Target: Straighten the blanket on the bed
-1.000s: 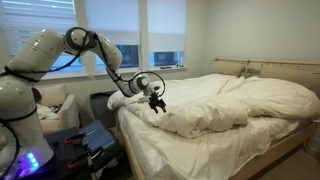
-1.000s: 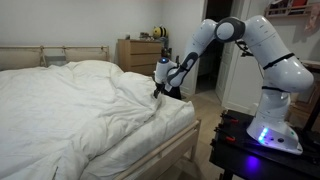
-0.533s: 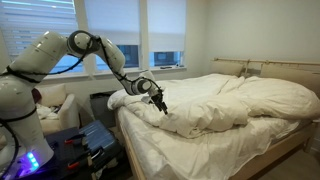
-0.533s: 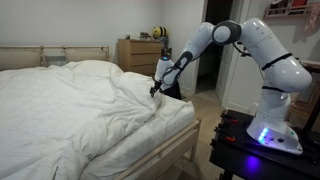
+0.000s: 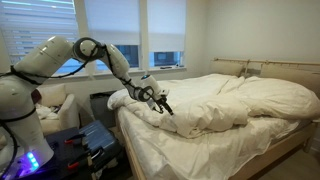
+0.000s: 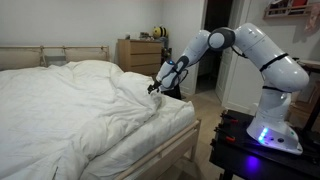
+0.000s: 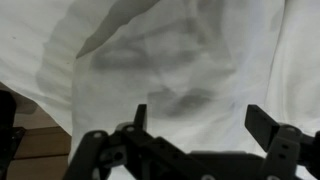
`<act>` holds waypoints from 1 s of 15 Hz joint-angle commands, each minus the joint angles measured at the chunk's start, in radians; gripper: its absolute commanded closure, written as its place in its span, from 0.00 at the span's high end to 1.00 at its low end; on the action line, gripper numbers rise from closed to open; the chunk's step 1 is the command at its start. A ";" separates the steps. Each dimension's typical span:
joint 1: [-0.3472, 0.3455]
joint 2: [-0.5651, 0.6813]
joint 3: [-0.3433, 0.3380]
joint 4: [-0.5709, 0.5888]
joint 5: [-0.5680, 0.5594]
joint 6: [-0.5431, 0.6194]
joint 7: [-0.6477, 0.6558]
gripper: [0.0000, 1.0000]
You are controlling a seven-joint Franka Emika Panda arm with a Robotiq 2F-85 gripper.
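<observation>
The bed [image 5: 175, 152] fills most of what I see. Its sheeted mattress is bare along the near side, and the blanket [image 5: 250, 100] lies heaped and rumpled over the rest, its edge bunched up by the corner where I'm working. Over the last second I've shifted the gripper [image 5: 165, 107] a little sideways at about the same height, so it has stayed by the blanket's crumpled edge, right at the fabric now. In the wrist view the gripper [image 7: 200, 122] stands spread wide with nothing held, only wrinkled cloth beneath it. I judge I'm lined up for a first pinch, and the straightening itself hasn't begun.
</observation>
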 commanded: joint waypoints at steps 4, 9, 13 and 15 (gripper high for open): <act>-0.156 0.098 0.165 0.101 0.082 0.059 -0.118 1.00; -0.204 0.148 0.204 0.146 0.083 0.051 -0.146 1.00; -0.199 0.165 0.190 0.164 0.077 0.048 -0.156 0.74; -0.193 0.161 0.183 0.161 0.078 0.050 -0.156 0.69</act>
